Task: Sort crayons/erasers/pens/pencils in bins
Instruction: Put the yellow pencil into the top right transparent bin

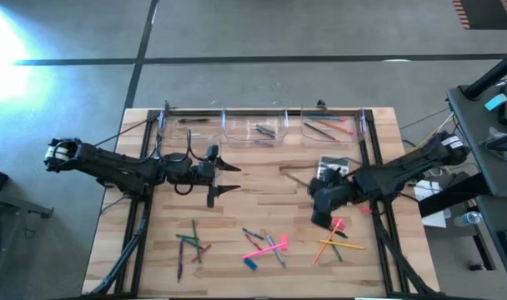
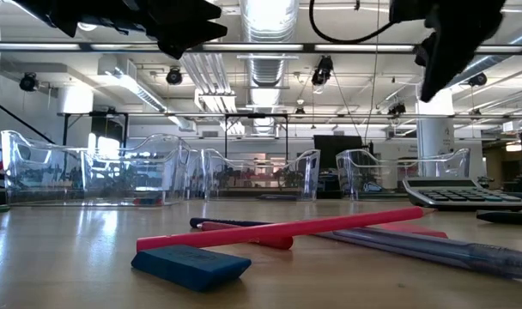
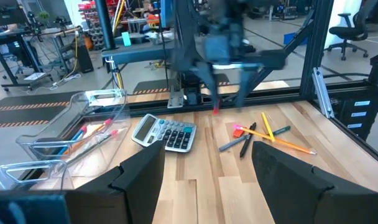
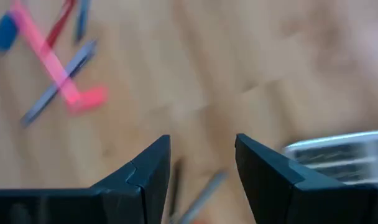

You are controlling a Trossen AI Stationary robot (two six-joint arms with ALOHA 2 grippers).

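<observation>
Fingers of the left gripper (image 1: pixel 234 178) stand wide apart above the bare middle of the desk (image 1: pixel 270 208), holding nothing. Right gripper (image 1: pixel 322 218) hovers beside the calculator (image 1: pixel 331 166), fingers parted and empty, above loose pencils (image 1: pixel 335 244); a blue eraser (image 2: pixel 191 265) lies in front, the bins (image 1: pixel 262 127) along the back edge.

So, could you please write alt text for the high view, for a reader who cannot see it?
Seen from above, two dark arms reach over a wooden table: the left gripper hangs open at mid-table, and the right gripper hangs open beside a grey calculator. Clear bins line the far edge, and loose pencils and a blue eraser lie along the near edge.
</observation>
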